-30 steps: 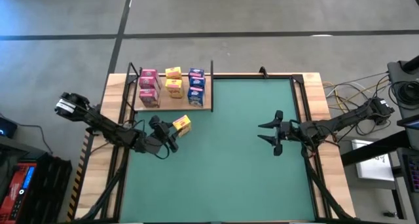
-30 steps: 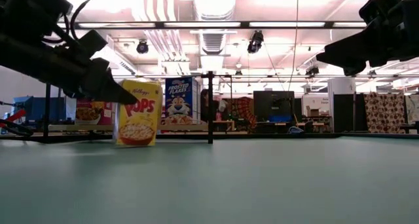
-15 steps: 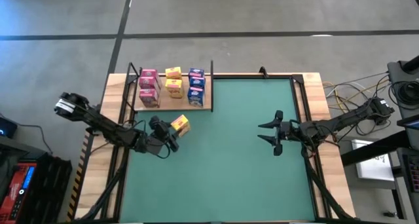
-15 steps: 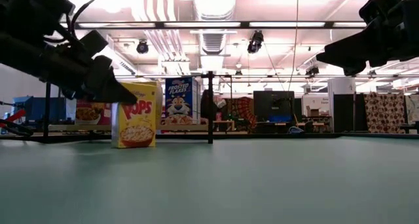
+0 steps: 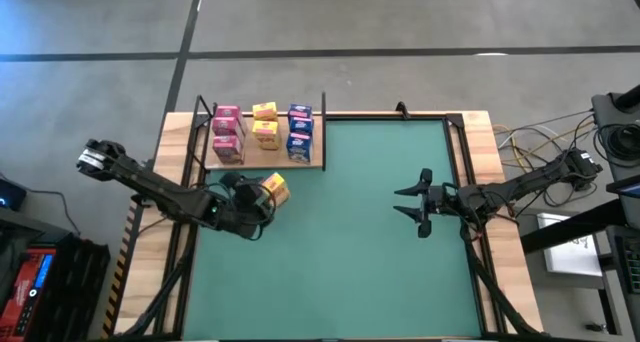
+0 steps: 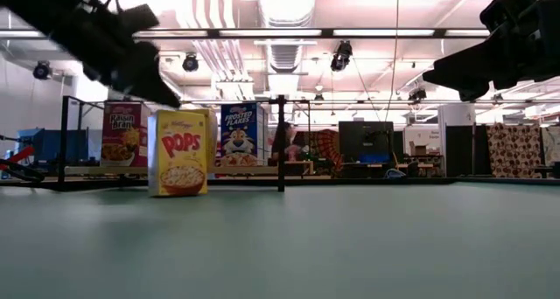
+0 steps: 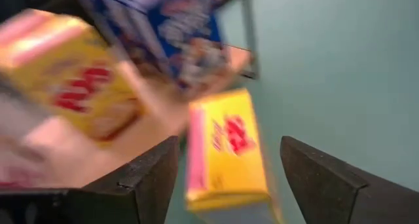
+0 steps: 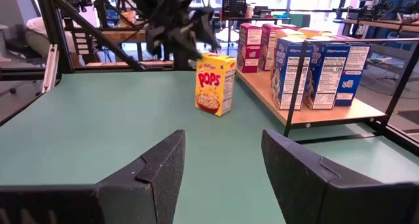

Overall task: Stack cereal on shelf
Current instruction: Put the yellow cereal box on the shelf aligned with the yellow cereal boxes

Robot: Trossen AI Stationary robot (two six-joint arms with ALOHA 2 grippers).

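left gripper (image 5: 255,196): mine, spread open, empty, raised just behind the Pops box (image 6: 181,152); wrist view puts the box between and beyond my fingers (image 7: 149,173).
Pops box: upright on the green mat (image 5: 340,242), just off the front edge of the shelf (image 5: 312,164), not on it yet.
shelf stock: pink, yellow and blue cereal boxes (image 5: 263,132) standing in rows on the board.
right gripper (image 5: 416,204): open, idle, well apart over the mat's right side.
risk 1: a low or off-centre approach clips the Pops box and tips it; it is tall and light.
risk 2: a pinch near the top lets it swing and hit the shelf post (image 6: 281,142) or the Frosted Flakes box (image 6: 238,135).
risk 3: dragging it in shoves the shelved rows.
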